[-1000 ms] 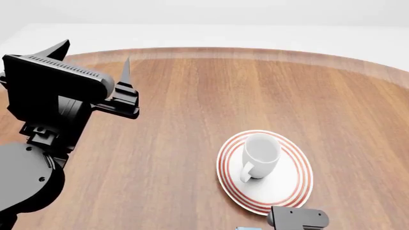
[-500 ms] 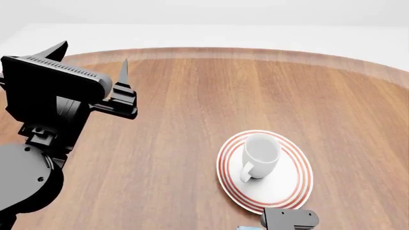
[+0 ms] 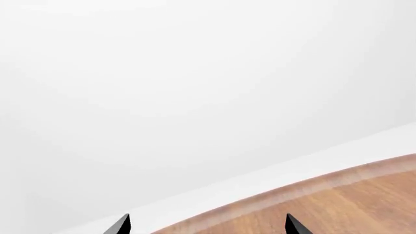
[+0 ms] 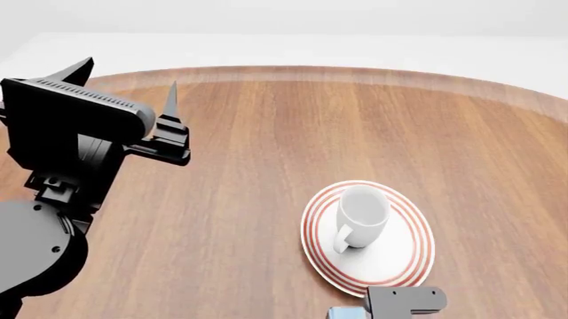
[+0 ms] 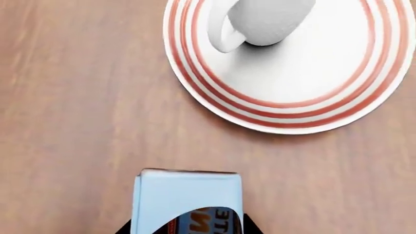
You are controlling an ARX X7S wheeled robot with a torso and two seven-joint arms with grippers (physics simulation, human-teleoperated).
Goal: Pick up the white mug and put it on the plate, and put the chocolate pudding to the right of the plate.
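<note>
**Carrying the pudding near a plate that already holds the mug**

We are looking down at a round wooden table (image 4: 266,133). The white mug (image 4: 362,214) is standing upright on the plate (image 4: 413,256), with its handle pointing toward the robot. That half of the task looks finished to us.

We are holding the chocolate pudding (image 5: 187,202) in the right gripper (image 5: 187,229). In the right wrist view, dark jaw tips are showing at either side of the carton's lower edge, closed in against its sides. The carton's pale blue face is turned to the camera, with orange lettering just visible. The carton is sitting close to the near rim of the plate, toward the plate's left rather than its right.

The main risk, as we are judging it, is the path to the plate's right side. If we are travelling low, the carton or the gripper could clip the plate's rim, or knock the mug and tip it. We cannot tell how high the carton is above the table. How much of the carton the jaws grip is out of view, so a slip is also possible.

The left gripper (image 4: 124,83) is hanging raised over the table's far left, well apart from everything. Its two pointed fingertips are standing wide apart and are holding nothing.
</note>
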